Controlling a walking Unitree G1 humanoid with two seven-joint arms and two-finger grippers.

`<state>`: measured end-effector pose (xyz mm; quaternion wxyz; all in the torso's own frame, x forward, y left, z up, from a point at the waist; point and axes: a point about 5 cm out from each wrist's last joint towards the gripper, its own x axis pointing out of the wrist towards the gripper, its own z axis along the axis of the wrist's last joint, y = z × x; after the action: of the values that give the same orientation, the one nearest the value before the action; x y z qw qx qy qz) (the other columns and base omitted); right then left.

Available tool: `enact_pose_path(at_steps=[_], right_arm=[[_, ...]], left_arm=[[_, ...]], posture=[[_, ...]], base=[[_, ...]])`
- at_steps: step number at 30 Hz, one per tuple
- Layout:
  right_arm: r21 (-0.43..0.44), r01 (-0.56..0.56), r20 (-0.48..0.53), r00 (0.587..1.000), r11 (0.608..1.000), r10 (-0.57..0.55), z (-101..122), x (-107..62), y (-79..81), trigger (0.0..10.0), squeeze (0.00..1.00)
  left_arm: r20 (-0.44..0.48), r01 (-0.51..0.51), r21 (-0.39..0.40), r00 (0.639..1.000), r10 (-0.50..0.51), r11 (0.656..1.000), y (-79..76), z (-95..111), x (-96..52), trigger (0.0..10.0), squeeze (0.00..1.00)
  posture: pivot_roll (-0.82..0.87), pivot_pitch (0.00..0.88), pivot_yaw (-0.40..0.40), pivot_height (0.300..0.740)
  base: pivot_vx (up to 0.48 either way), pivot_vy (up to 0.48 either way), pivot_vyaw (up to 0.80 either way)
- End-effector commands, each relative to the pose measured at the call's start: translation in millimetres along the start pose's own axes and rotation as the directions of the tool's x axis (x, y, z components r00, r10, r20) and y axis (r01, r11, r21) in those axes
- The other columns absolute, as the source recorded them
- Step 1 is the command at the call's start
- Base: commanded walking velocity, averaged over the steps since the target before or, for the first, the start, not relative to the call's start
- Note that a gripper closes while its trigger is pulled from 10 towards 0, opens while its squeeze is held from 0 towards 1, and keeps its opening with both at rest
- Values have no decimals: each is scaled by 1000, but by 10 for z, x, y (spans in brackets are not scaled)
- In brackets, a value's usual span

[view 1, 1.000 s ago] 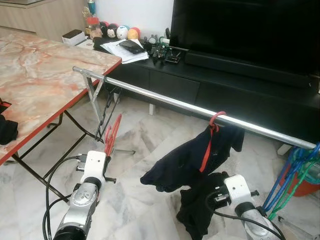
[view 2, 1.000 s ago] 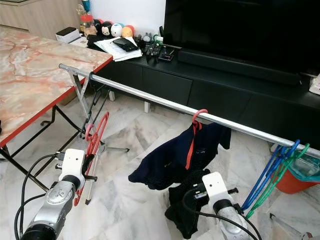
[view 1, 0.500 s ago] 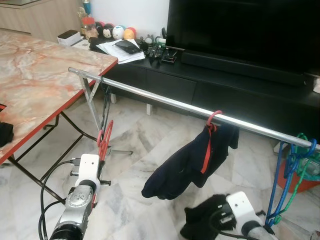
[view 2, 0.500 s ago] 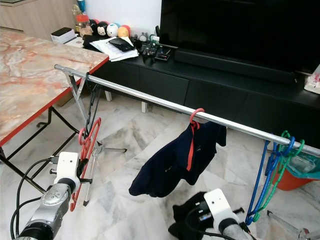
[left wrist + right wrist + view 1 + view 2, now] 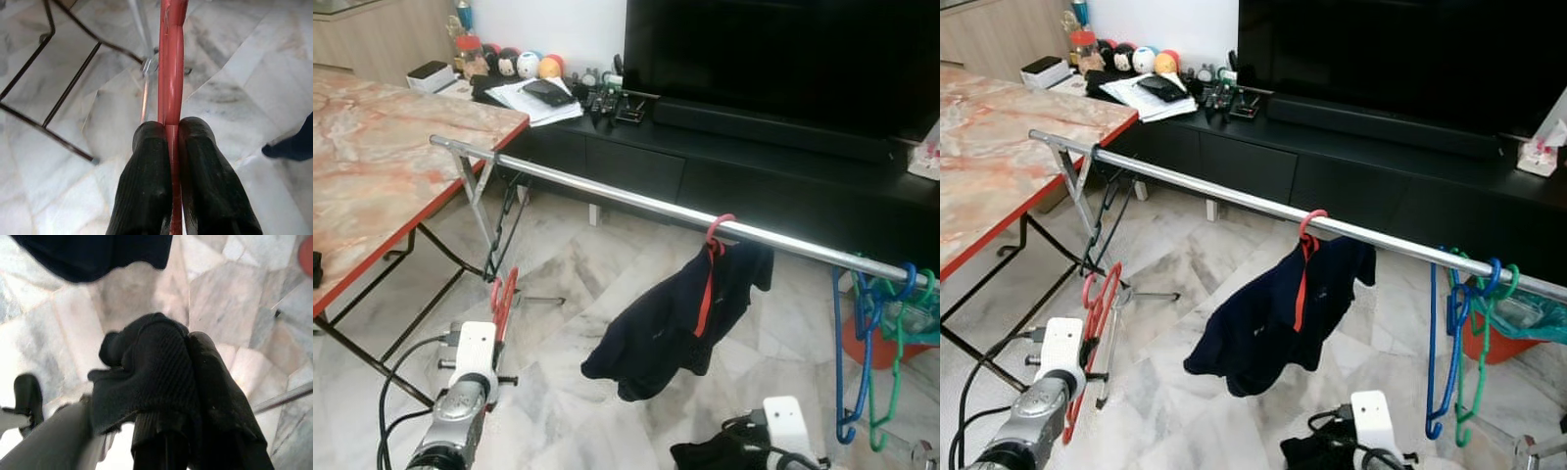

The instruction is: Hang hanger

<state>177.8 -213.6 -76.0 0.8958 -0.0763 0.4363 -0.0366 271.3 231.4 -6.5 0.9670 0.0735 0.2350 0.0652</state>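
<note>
Two silver metal arms end in white boxy wrist blocks. Black cables loop beside them. Each hand [image 5: 172, 147] has two thick, rounded black fingers [image 5: 215, 391].

My head pair looks forward and down, both eyes sharing the rail [image 5: 705, 217]. Each wrist camera sits close behind its jaws, facing the floor [image 5: 234, 88].

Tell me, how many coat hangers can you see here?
5, maybe more: a black hanger at the rail's left end, a red hanger held by the left gripper, another red hanger carrying the dark garment on the rail, and a blue hanger and green hanger bunched at the rail's right end.
</note>
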Motion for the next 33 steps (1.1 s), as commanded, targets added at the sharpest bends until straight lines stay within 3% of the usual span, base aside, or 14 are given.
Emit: enact_pose_path(at_steps=[1, 4, 6, 12, 19, 25, 33], right_arm=[[26, 23, 5, 1000, 999, -23, 0, 7, -35, 10000, 0], [106, 51, -23, 999, 993, -49, -57, 10, -56, 10000, 0], [160, 82, -71, 995, 984, -72, -143, 2, -91, 10000, 0], [146, 87, -106, 992, 986, -72, -210, -4, -105, 10000, 0], [102, 36, -57, 998, 994, -30, -166, 4, -64, 10000, 0], [116, 14, -74, 997, 993, -5, -204, -2, -20, 10000, 0], [146, 76, -139, 989, 986, -56, -354, -45, -139, 10000, 0]], left_arm=[[-25, -13, 1, 1000, 13, 1000, 27, -56, -14, 10000, 0], [-99, 5, 4, 995, -4, 1000, 0, -191, -47, 10000, 0], [-220, 20, 0, 975, -19, 1000, -14, -459, -150, 10000, 0], [-367, 11, -17, 930, -16, 1000, -12, -800, -326, 10000, 0], [-438, -45, -41, 899, 22, 998, 37, -955, -424, 10000, 0], [-483, -103, -76, 874, 54, 992, 87, -1069, -505, 10000, 0], [-518, -86, -63, 854, 41, 994, 115, -1175, -589, 10000, 0]], posture=[[-100, 0, -33, 740], [-97, 0, -27, 740], [-84, 0, -23, 740], [-67, 0, -25, 740], [-82, 0, -21, 740], [-74, 0, -30, 740], [-75, 0, -20, 740]], base=[[0, 0, 0], [0, 0, 0], [0, 0, 0], [0, 0, 0], [0, 0, 0], [0, 0, 0], [0, 0, 0]])
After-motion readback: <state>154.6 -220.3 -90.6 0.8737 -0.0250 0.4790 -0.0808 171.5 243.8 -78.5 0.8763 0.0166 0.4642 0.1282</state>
